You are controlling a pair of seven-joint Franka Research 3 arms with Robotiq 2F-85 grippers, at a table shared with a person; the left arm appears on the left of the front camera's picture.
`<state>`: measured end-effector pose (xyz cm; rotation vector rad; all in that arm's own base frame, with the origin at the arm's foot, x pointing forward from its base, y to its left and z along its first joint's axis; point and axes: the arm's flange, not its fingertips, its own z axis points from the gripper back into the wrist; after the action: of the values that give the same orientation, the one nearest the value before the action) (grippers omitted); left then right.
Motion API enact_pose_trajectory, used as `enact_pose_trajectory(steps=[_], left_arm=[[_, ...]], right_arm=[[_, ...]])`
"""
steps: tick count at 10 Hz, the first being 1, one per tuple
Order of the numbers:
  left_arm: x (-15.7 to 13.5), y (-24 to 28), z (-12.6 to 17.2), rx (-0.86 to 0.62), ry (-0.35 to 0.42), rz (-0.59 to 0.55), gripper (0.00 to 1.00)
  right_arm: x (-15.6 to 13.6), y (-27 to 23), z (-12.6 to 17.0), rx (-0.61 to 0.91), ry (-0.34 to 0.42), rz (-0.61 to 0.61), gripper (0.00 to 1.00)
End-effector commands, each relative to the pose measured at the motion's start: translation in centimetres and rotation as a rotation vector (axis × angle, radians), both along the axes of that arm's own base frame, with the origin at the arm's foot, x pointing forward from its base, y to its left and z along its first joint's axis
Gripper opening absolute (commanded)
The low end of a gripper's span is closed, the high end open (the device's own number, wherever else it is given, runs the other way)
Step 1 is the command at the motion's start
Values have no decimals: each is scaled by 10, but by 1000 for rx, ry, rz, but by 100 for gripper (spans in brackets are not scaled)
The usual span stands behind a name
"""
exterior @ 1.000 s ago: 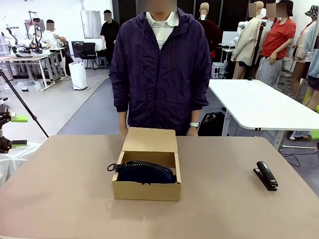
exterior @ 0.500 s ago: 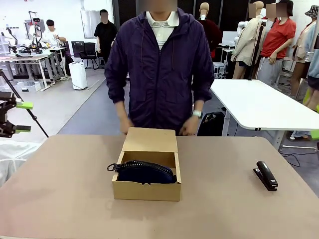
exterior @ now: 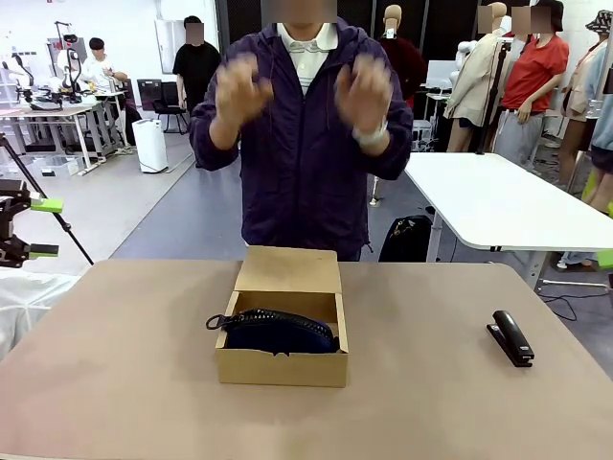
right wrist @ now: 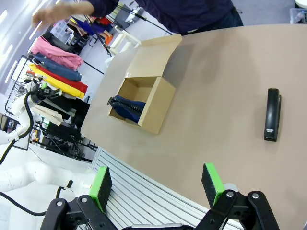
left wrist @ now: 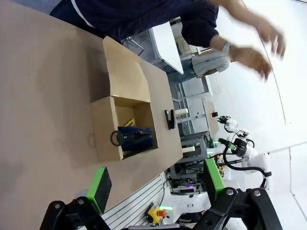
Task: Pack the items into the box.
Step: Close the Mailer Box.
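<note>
- Person's hands (exterior: 239,91) are rising clear of the box (exterior: 283,369).
- Pouch (exterior: 278,331) and knife (left wrist: 125,122) are lying inside it; packing seems finished.
- Left gripper (left wrist: 156,181) and right gripper (right wrist: 156,184) are hanging spread, empty.

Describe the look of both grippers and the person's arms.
Both the left gripper and right gripper are black jointed linkages with two fingers carrying bright green pads. The person wears a dark purple zip jacket with long sleeves and a light-banded wristwatch.

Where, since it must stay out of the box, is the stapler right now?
In the front view the stapler lies on the right side of the table, near its edge and well apart from the box at the middle.
</note>
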<state>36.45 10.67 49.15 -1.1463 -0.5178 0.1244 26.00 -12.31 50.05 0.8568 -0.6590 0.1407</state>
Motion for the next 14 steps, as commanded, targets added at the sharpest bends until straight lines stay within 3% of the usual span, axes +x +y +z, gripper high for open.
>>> enact_pose_trajectory(steps=[1, 8, 9, 10, 12, 13, 14], left_arm=[[-4, 3, 0, 4, 6, -16, 100], [-4, 3, 0, 4, 6, -16, 100], [0, 0, 0, 0, 0, -1, 100], [23, -12, -17, 9, 48, -8, 100], [60, -41, -72, -25, 147, 44, 100], [65, -45, -92, -40, 159, 83, 100], [65, -55, -108, -33, 170, 67, 100]], right_arm=[[0, 2, 1, 19, -6, -5, 100], [0, 0, 0, 0, 0, 0, 100], [22, 11, -3, -13, 34, 70, 100], [51, 30, -11, -5, 22, 81, 100], [119, 72, -56, -63, 5, -19, 100], [142, 93, -81, -87, -3, -93, 100], [152, 105, -104, -85, 43, -59, 100]])
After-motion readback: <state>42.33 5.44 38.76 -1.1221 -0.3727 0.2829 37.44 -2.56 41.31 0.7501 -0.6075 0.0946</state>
